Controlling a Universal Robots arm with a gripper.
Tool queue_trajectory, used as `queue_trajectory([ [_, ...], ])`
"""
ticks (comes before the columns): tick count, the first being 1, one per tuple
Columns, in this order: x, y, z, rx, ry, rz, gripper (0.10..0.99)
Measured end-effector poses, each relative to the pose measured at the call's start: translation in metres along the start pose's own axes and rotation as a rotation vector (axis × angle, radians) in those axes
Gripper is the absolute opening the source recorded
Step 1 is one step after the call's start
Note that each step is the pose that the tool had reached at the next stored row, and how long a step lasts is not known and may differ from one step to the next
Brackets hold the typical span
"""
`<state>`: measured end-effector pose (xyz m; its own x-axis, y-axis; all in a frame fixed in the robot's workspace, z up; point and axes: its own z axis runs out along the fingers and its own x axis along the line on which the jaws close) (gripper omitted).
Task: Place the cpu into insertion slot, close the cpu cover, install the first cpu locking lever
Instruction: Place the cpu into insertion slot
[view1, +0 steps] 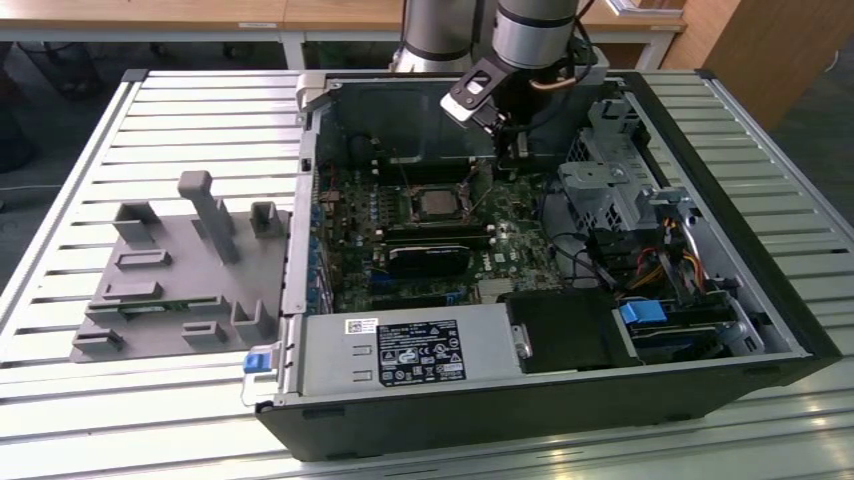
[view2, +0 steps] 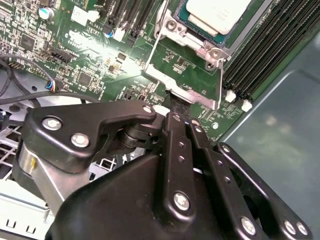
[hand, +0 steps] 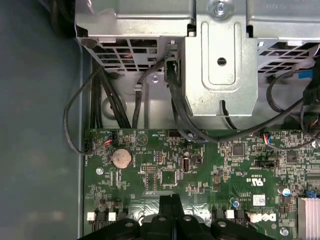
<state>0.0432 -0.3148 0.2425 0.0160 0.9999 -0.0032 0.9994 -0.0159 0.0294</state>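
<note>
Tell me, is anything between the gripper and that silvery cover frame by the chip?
Nothing visible. In the second wrist view the gripper is against the near edge of the raised cpu cover, with nothing between them.

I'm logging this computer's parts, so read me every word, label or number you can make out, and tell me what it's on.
No text can be quoted as it reads.
White barcode sticker on the power supply: too small to read.
Black label on the power supply: print too small to read.
White lettering on the motherboard in the first wrist view: too small to read reliably.
</note>
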Motion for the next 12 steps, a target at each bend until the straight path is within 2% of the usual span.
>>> queue_trajectory([
  [12, 0.0, -0.004, -0.0001, 0.0, -0.0001, 0.0, 0.106],
])
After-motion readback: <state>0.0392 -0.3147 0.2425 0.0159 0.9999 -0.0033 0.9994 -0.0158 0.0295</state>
